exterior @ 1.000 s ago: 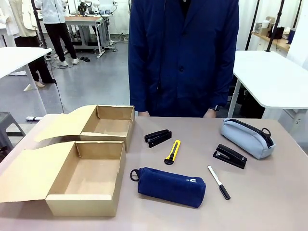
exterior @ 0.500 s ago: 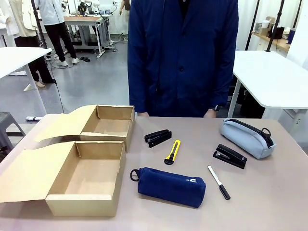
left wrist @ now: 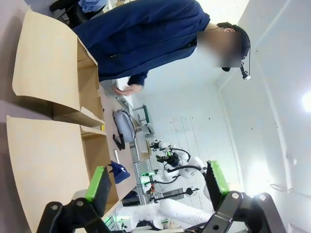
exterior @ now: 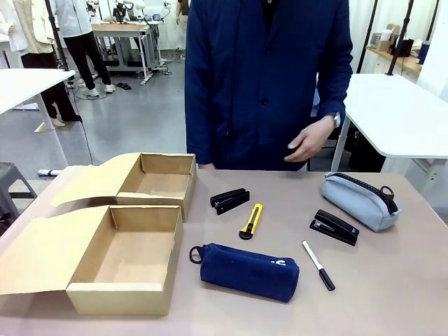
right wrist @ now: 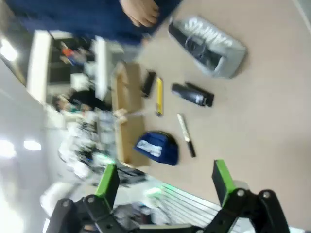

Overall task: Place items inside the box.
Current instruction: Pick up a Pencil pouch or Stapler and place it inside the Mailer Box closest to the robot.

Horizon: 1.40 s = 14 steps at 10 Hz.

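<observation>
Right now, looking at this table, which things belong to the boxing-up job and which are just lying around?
For the job: near box, far box, navy pouch, grey pouch, left stapler, right stapler, utility knife, marker.

Probably just lying about: white side table behind.

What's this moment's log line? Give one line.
near box, far box: empty | navy pouch, grey pouch, left stapler, right stapler, knife, marker: on table | left jaws: open | right jaws: open | hand: raised, empty

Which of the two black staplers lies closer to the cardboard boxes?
The stapler just right of the far box, by the utility knife. The other stapler lies beside the grey pouch.
</observation>
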### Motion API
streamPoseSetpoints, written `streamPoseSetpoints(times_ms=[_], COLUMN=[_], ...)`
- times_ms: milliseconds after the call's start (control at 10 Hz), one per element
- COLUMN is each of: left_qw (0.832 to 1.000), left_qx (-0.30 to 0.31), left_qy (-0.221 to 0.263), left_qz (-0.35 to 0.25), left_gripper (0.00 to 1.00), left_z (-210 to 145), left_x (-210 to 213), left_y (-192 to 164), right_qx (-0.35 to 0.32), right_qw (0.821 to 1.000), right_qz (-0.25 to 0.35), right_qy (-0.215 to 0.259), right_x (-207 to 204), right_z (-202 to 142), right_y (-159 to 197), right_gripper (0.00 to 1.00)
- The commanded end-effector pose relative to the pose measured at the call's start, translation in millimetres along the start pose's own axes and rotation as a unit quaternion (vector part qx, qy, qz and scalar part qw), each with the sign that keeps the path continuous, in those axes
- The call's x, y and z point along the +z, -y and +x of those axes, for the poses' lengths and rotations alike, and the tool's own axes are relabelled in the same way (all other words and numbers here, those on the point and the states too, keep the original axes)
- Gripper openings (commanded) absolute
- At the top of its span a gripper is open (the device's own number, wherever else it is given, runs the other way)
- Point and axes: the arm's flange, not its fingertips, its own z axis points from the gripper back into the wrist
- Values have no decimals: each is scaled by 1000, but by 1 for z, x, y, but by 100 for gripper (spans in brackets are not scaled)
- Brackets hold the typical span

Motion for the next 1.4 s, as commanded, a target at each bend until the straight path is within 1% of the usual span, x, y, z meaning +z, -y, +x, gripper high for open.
streamPoseSetpoints(times_ms=[0,100,200,300,400,500,600,700,1100,1200,1300], left_qw=[1000,1000,1000,1000,1000,1000,1000,1000,1000,1000,1000], left_qx=[-11,-11,-11,-11,-11,-11,-11,-11,-11,-11,-11], left_qy=[-5,-5,-5,-5,-5,-5,-5,-5,-5,-5,-5], left_qz=[-7,-7,-7,-7,-7,-7,-7,-7,-7,-7,-7], left_gripper=[100,100,100,100,100,100,100,100,100,100,100], left_z=[-3,-3,-3,-3,-3,-3,-3,-3,-3,-3,-3], left_x=[2,2,2,2,2,2,2,2,2,2,2], left_y=[0,0,0,0,0,0,0,0,0,0,0], right_qx=[74,43,7,-29,-73,-111,-117,-123,-105,-94,-69], right_qw=[996,998,999,995,986,979,978,978,983,986,990], right_qz=[-50,-35,-26,3,31,23,35,29,15,15,5], right_qy=[-18,4,42,99,147,170,168,164,147,138,119], right_x=[-38,-17,12,46,70,79,78,74,68,63,52], right_z=[-8,-3,-6,-19,-30,-38,-40,-39,-36,-36,-36], right_y=[-38,-20,7,40,69,90,98,99,88,82,68], right_gripper=[100,100,100,100,100,100,100,100,100,100,100])
